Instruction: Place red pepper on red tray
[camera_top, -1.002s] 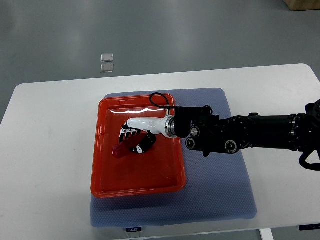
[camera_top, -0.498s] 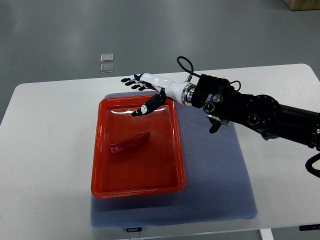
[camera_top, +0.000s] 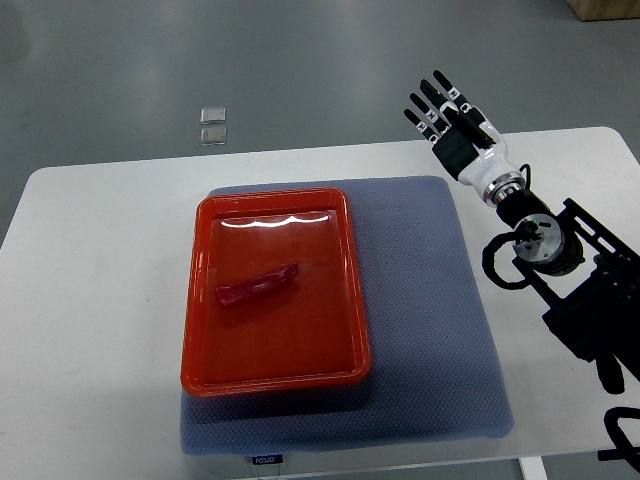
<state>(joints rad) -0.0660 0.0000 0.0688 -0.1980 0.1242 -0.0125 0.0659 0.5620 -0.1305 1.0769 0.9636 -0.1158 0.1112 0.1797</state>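
A long red pepper (camera_top: 258, 286) lies at a slant inside the red tray (camera_top: 200, 340), left of its middle. The tray rests on a blue-grey mat (camera_top: 425, 330). My right hand (camera_top: 448, 118) is up over the table's far right part, well away from the tray, with its black-tipped fingers (camera_top: 428, 100) spread straight and holding nothing. Its arm comes in from the right edge. The left arm does not show.
The white table (camera_top: 90, 300) carries the mat and tray. Two small clear squares (camera_top: 213, 124) lie on the grey floor beyond the far edge. A brown box corner (camera_top: 605, 8) shows at the top right.
The right hand let go of the pepper in the tray, lifted off, and swung away to the far right of the table. The pepper stays in the tray.
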